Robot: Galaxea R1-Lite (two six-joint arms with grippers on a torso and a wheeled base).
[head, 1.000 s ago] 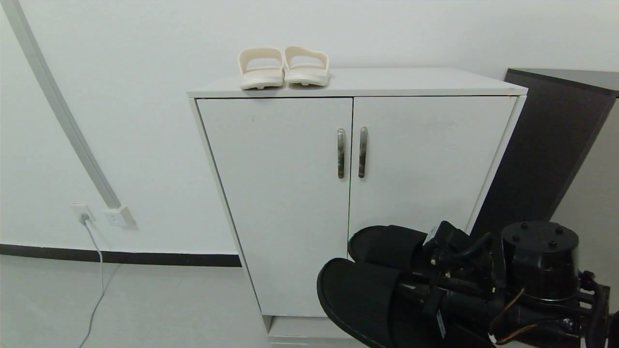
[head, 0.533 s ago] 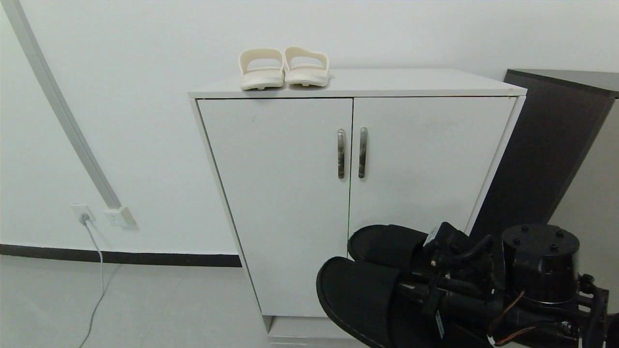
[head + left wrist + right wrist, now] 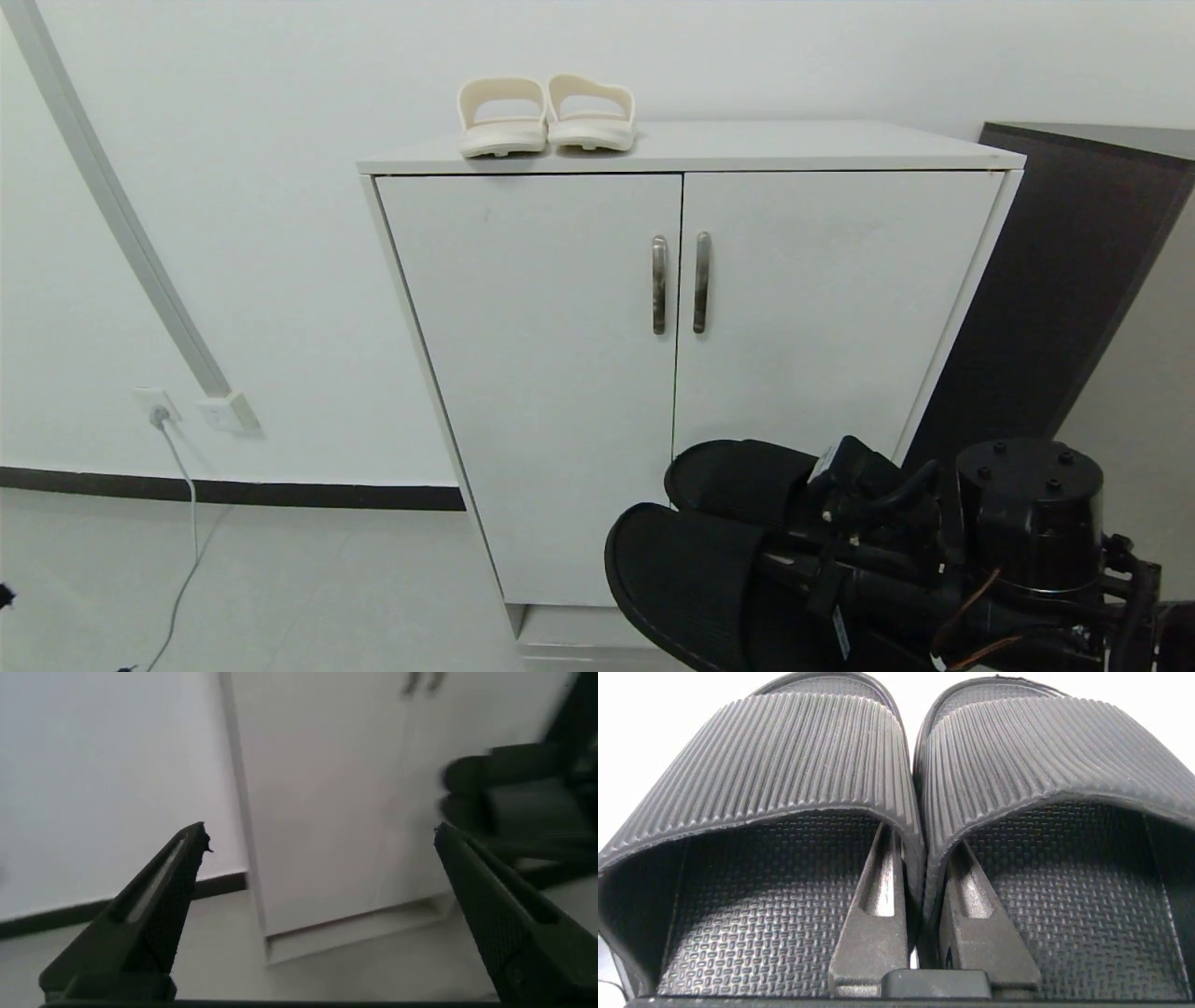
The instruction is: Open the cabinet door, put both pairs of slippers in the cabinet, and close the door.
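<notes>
Right hand (image 3: 923, 845) clamps the black slippers (image 3: 700, 569) side by side before the white cabinet (image 3: 560, 392), whose shut doors (image 3: 822, 308) bar the way; cream slippers (image 3: 546, 117) sit on top, a dark cupboard (image 3: 1055, 280) alongside. Left hand (image 3: 320, 836) gapes wide.
</notes>
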